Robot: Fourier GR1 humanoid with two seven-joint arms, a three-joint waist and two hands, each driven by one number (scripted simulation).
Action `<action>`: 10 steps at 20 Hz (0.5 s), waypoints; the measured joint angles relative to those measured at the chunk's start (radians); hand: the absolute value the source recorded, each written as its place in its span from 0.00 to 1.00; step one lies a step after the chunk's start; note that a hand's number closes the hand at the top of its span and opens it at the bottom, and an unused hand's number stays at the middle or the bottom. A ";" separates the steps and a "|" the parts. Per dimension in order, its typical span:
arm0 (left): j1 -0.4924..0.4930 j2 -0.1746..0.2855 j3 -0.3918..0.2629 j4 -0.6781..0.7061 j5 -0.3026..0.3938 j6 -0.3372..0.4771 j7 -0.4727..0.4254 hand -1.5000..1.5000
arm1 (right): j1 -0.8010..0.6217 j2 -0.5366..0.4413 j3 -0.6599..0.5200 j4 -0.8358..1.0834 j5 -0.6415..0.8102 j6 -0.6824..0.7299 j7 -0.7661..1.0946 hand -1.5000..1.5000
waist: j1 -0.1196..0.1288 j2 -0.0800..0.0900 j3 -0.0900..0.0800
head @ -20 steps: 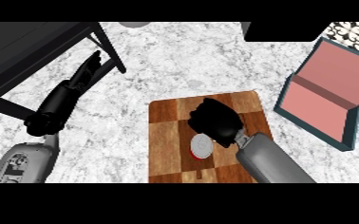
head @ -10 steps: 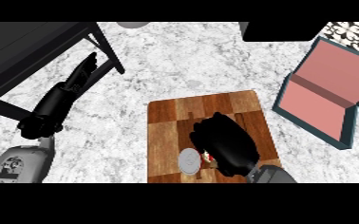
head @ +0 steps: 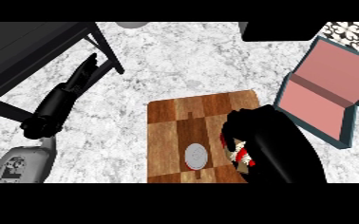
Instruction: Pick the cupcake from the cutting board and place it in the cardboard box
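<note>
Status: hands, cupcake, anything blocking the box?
Right hand shut on cupcake, over cutting board. Left hand open, resting at left. Cardboard box open at right; grey disc lies left of hand, not between.

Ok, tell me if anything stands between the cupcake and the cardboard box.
Nothing visible does. The right hand is curled round the cupcake at the right side of the cutting board, and the cardboard box lies open just past that edge. The grey disc on the board sits to the cupcake's left, off that path.
</note>
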 measured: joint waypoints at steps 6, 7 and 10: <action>-0.009 -0.012 -0.007 -0.029 -0.005 0.001 0.027 0.50 | -0.090 0.070 -0.241 -0.035 -0.091 0.036 0.151 1.00 | 0.010 0.003 0.000; -0.016 -0.014 -0.005 -0.017 -0.007 0.000 0.023 0.50 | -0.109 0.067 -0.286 -0.028 -0.110 0.039 0.159 1.00 | 0.010 0.003 0.000; -0.023 -0.009 0.005 -0.016 -0.002 -0.011 0.026 0.50 | -0.177 0.038 -0.429 0.041 -0.167 0.033 0.160 1.00 | 0.014 0.005 0.000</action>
